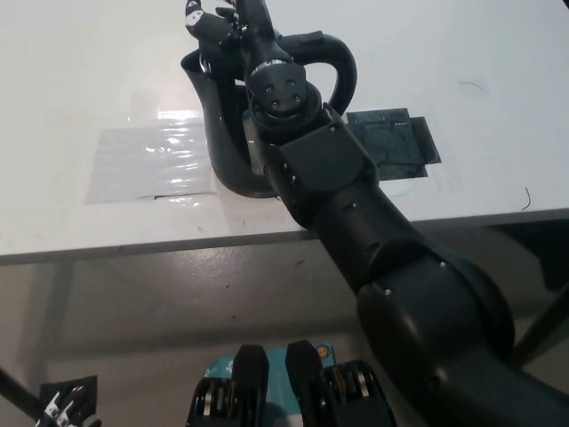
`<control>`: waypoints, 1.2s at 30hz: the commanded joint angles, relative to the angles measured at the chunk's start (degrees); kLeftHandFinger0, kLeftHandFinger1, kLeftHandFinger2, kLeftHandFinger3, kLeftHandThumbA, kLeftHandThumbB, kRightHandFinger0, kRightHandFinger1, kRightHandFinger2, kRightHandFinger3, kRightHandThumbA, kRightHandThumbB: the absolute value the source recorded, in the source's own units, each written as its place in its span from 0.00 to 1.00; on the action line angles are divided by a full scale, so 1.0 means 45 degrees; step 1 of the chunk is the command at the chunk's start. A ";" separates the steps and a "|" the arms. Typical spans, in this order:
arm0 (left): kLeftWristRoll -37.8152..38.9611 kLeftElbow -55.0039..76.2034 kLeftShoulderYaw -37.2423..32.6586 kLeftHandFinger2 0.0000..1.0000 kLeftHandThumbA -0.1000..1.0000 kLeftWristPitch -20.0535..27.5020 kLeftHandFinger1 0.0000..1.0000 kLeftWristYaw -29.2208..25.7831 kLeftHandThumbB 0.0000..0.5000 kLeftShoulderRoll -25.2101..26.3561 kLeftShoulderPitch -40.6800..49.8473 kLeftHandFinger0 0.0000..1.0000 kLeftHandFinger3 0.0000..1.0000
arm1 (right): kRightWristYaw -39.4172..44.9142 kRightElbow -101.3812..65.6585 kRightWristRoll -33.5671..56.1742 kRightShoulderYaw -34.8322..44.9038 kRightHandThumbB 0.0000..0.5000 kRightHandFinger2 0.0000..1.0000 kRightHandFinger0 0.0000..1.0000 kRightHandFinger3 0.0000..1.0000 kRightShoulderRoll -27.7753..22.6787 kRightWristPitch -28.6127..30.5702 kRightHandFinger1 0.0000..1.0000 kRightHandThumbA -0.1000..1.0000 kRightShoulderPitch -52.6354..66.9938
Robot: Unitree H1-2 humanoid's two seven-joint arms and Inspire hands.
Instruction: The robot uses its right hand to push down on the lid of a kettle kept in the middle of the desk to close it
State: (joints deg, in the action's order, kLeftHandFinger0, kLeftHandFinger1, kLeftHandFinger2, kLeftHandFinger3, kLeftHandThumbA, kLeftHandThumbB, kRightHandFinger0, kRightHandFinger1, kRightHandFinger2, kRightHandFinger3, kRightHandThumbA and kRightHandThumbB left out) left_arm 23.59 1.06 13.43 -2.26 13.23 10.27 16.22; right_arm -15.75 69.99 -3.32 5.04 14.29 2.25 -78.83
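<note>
Kettle [222, 133] sits right under the right hand [218, 22], black and glossy, on the white desk [71, 80].
Forearm blocks the lid, can't tell if the fingers grip anything; handle [333, 67] and dark patch [391, 142] show beside the arm, left hand [60, 411] low at the bottom edge.

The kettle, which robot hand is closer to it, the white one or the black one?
The right, black hand. It is up at the top of the black kettle on the desk. The left, white hand rests far away at the bottom left corner, below the desk edge.
</note>
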 commanded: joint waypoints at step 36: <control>0.0048 0.0388 -0.0434 1.00 0.34 0.0086 1.00 0.0043 0.59 -0.0013 0.0402 1.00 1.00 | -0.0162 0.2300 0.0410 -0.0060 0.23 1.00 0.92 1.00 0.0753 0.2091 0.93 0.35 0.2346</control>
State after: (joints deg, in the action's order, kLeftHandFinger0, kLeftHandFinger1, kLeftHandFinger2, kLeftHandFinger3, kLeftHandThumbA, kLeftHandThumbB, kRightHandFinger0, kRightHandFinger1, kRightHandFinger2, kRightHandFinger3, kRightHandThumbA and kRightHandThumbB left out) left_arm 23.33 1.30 10.64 -2.37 13.21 9.61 17.74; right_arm -16.73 76.15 -3.06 4.30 19.37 16.78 -72.61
